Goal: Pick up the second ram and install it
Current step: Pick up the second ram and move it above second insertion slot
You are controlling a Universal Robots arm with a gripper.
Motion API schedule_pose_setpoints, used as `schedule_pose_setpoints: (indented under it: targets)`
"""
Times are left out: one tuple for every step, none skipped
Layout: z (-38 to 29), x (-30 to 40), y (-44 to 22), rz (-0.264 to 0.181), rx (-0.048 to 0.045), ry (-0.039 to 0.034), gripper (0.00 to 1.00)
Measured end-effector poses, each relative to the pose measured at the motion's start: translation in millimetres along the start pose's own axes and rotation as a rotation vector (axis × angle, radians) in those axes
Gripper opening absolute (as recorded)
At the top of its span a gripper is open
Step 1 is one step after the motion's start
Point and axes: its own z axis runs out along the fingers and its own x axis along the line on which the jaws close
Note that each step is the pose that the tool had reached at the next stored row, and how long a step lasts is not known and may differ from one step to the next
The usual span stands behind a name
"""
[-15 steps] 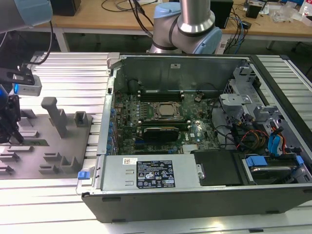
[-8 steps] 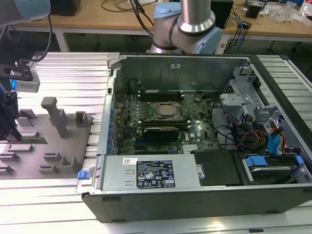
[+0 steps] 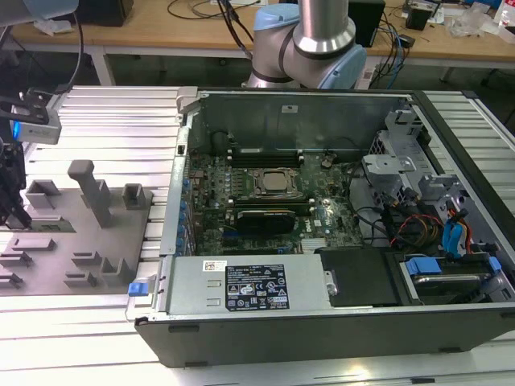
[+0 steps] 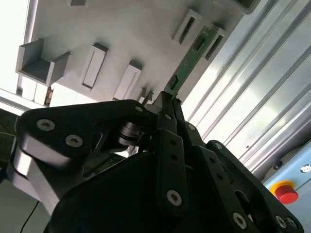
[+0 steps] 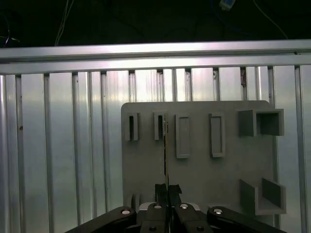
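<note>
Ribbed aluminium tabletop (image 3: 105, 121), wooden workbench (image 3: 161, 32) behind, black cables (image 3: 232, 22), bright glare

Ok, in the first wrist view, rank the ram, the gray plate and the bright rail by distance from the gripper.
1. The ram, held in the gripper.
2. The plate, just behind the ram.
3. The rail, past the plate's far side.

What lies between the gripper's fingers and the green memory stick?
Nothing. In both wrist views the gripper is shut on one end of the memory stick, whose other end reaches out over the grey holder plate.
</note>
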Motion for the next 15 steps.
schedule_pose_setpoints:
  targets:
    - [-1.6,0.0,0.0,0.0,0.0001,0.0,0.13]
    - [-3.2,-0.1,0.1,0.0,0.0,0.0001,0.13]
    - [-4.5,-0.1,0.1,0.0,0.0,0.0,0.13]
    - [-7.5,-0.2,0.2,0.0,0.0,0.0001,0.13]
    - [-9.5,-0.3,0.2,0.0,0.0,0.0001,0.13]
    - [-12.0,-0.4,0.3,0.0,0.0,0.0,0.13]
    - [-14.0,-0.4,0.4,0.0,0.0,0.0,0.13]
    - [-16.0,-0.5,0.4,0.0,0.0,0.0,0.13]
    - [-17.9,-0.6,0.5,0.0,0.0,0.0,0.13]
    - [-18.8,-0.6,0.5,0.0,0.0,0.0,0.13]
    - [-19.6,-0.6,0.5,0.0,0.0,0.0,0.13]
    - [-21.7,-0.7,0.6,0.0,0.0,0.0001,0.13]
    - [-23.6,-0.8,0.6,0.0,0.0,0.0,0.13]
    - [-26.1,-0.9,0.7,0.0,0.0,0.0,0.13]
    - [-27.9,-1.0,0.8,0.0,-0.0001,0.0001,0.13]
